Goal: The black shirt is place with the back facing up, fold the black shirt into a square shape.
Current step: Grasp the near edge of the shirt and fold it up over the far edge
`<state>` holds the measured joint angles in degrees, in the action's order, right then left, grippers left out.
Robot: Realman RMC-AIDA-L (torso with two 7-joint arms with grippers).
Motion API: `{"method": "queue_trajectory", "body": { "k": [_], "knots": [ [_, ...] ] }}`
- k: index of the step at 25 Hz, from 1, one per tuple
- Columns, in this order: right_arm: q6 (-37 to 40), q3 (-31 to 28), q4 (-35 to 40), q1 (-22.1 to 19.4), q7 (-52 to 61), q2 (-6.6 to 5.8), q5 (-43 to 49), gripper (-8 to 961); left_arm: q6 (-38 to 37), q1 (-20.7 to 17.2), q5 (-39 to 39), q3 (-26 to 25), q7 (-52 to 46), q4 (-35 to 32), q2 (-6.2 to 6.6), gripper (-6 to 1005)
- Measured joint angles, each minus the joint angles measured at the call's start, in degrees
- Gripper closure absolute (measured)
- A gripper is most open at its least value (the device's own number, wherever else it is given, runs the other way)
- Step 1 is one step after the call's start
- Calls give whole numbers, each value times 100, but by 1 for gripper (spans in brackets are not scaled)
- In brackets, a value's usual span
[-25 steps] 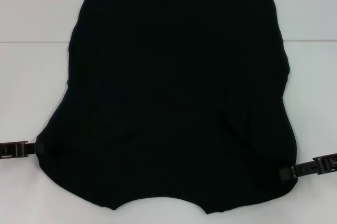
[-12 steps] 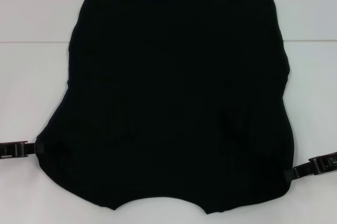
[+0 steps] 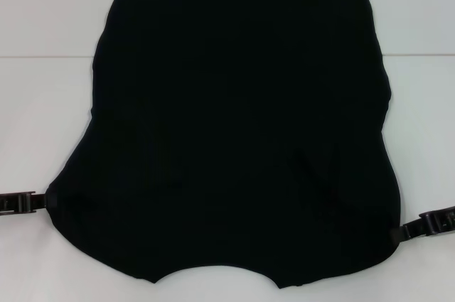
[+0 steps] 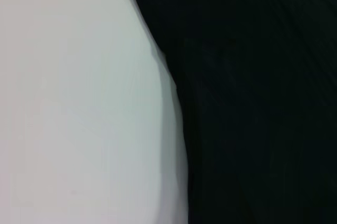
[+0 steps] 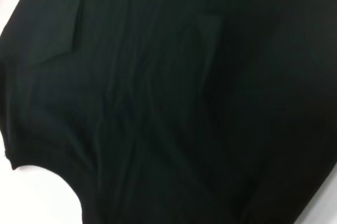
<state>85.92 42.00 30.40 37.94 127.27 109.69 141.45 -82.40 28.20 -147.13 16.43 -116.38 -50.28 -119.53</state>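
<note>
- The shirt (image 3: 238, 138) lies spread on the white tabletop (image 3: 43, 103), plain side up, its curved neckline at the edge nearest me.
- My left hand (image 3: 39, 201) is at the shirt's near left corner, its tip against the sleeve edge; I cannot tell whether it is apart or together.
- My right hand (image 3: 409, 229) is at the shirt's near right corner, tip meeting the cloth; again I cannot tell its state.
- Soft creases run across the shirt (image 5: 158, 103) near that corner.
- Along the left side, the shirt's (image 4: 253, 97) edge is raised a little off the tabletop (image 4: 79, 108).
- The shirt's straight hem lies at its far end.
</note>
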Motion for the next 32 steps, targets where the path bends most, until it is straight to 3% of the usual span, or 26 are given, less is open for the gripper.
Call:
{"method": "queue_trajectory", "body": {
  "k": [6,14,32],
  "knots": [
    [-19,-436,-1,-293,-532,1,-100,911,-496,-2,131,-428,-13,-24,32,971],
    [257,-1188,-62,-792,-1635,15,-351,911,-1967,-243,498,-1607,279,-52,154,971],
    [1250,-2055,-120,-2052,-3429,26,-354,911,-3177,-1103,570,-1999,686,-78,-26,971]
  ]
}}
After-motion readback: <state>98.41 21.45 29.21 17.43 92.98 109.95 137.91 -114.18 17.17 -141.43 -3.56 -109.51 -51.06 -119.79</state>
